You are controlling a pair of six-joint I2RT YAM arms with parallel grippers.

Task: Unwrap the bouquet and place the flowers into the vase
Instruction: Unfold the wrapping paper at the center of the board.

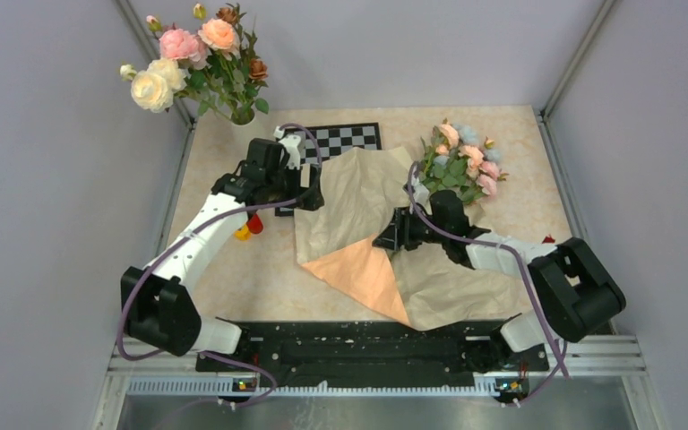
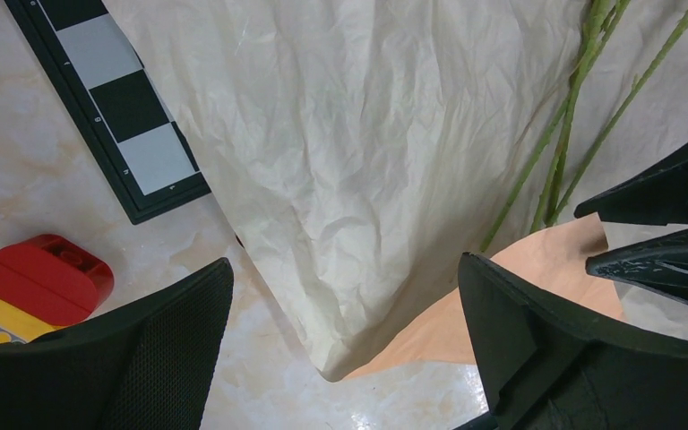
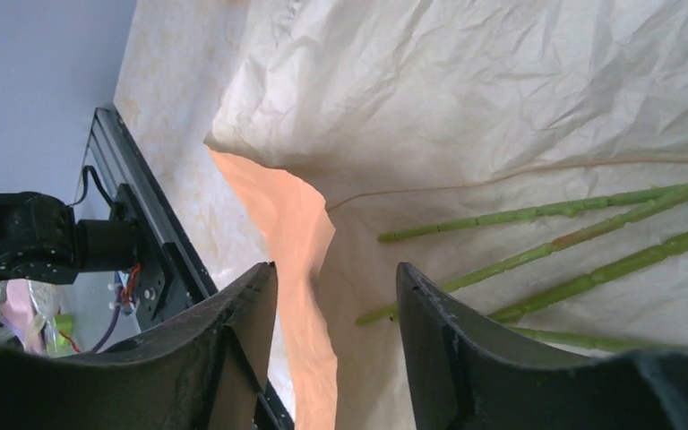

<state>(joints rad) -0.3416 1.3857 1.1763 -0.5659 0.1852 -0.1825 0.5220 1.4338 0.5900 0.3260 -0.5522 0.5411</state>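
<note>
Both grippers hang over the opened paper (image 1: 358,193) on the table (image 1: 233,269): left gripper (image 2: 345,269) spread wide, right gripper (image 3: 336,269) half spread, pinching nothing. The flowers (image 1: 461,166) lie on the paper, far right. The right gripper should, I think, close on the peach paper flap and fold it back, leaving the stems (image 3: 546,213).

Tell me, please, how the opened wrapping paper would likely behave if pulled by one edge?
Probably floppy: the wrapping paper is creased and folded over itself, so it would likely drape, not lift flat. Probably light; pulling it may drag the stems lying on it.
</note>
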